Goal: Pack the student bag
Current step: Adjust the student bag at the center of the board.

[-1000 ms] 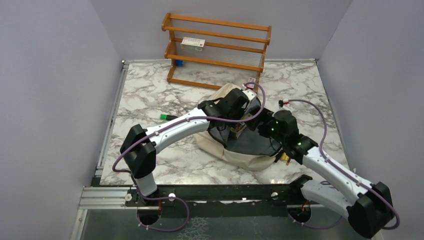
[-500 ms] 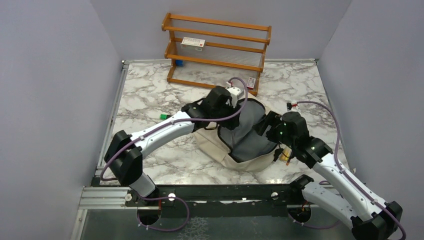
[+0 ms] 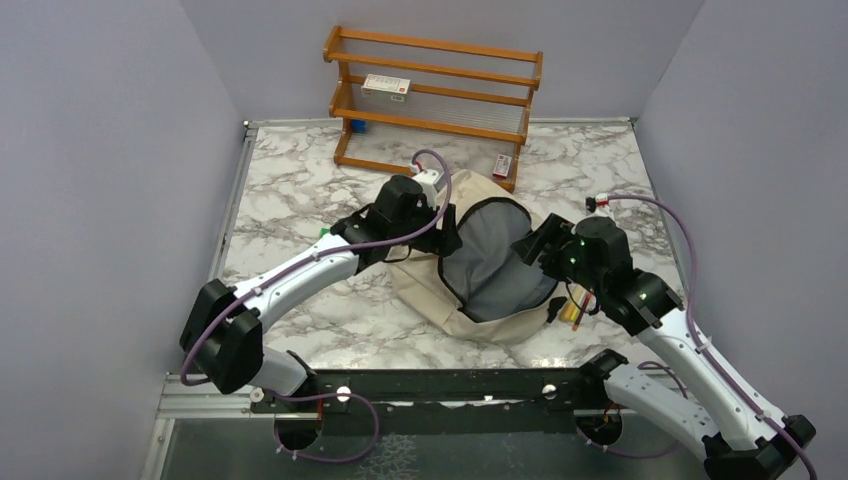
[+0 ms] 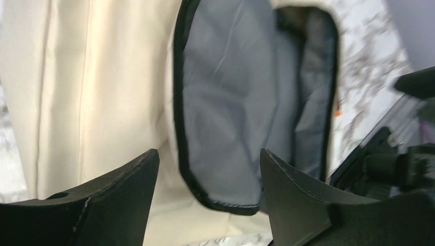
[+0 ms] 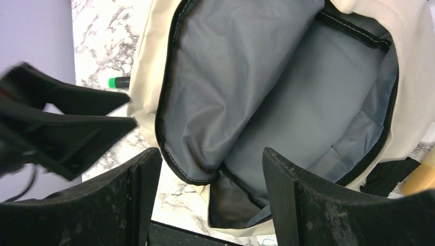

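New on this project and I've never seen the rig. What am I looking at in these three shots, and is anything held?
Two robot arms are bolted at the near edge of a marble-patterned table. The wide shot comes from a fixed camera above and behind them. The other two come from a camera on each wrist, so the black wedges at the bottom are that arm's own fingers. A cream student bag lies unzipped between the arms, with its grey lining showing. Behind it stands a wooden rack with a small white box on it. A green marker lies beside the bag. The left hand and right hand both face the bag's opening, open and holding nothing.
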`<state>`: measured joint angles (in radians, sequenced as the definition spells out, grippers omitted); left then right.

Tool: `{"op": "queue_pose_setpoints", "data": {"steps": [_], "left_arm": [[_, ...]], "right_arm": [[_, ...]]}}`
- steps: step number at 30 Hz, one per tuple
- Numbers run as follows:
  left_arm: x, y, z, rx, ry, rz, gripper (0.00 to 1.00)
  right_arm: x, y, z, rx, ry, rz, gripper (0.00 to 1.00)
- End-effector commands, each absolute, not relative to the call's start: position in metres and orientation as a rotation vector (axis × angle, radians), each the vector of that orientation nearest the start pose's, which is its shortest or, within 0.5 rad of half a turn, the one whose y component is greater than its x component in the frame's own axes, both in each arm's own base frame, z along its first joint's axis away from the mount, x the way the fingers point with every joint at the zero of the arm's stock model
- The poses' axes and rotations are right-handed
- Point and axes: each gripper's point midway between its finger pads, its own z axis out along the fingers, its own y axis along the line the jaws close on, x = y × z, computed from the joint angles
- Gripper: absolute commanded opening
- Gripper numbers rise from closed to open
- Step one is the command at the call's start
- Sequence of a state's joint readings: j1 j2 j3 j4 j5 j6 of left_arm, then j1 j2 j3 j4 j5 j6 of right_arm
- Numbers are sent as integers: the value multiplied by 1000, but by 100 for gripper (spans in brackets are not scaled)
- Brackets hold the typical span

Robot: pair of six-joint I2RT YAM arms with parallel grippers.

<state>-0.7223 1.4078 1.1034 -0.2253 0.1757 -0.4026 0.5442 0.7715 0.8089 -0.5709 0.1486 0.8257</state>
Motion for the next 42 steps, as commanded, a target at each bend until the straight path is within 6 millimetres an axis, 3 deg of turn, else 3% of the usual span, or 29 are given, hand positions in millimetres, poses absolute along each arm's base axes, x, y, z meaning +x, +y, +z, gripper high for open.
{"op": "queue_pose_setpoints", "data": {"steps": [1, 9, 17, 21, 26, 30, 36, 39, 42], "left_arm": [[279, -308, 169, 451, 2214, -818, 74], [289, -317, 148, 449, 2225, -818, 77], [294, -331, 121, 482, 2284, -833, 67], [292, -337, 125, 480, 2281, -877, 48], [287, -352, 158, 514, 2206, -938, 28], [271, -373, 188, 570, 2141, -988, 14], [230, -420, 208, 687, 2091, -1068, 1], [208, -446, 205, 753, 2082, -1116, 2], [190, -465, 193, 815, 2089, -1149, 18]], "right_arm": [[225, 151, 225, 353, 2140, 703, 76], [217, 160, 242, 260, 2105, 783, 76], [217, 155, 251, 263, 2081, 765, 76], [217, 151, 259, 255, 2066, 744, 76], [219, 143, 274, 264, 2018, 719, 76], [219, 135, 289, 285, 1960, 711, 76], [215, 122, 311, 309, 1881, 695, 75], [211, 115, 319, 324, 1844, 688, 75], [207, 107, 321, 342, 1817, 677, 75]]}}
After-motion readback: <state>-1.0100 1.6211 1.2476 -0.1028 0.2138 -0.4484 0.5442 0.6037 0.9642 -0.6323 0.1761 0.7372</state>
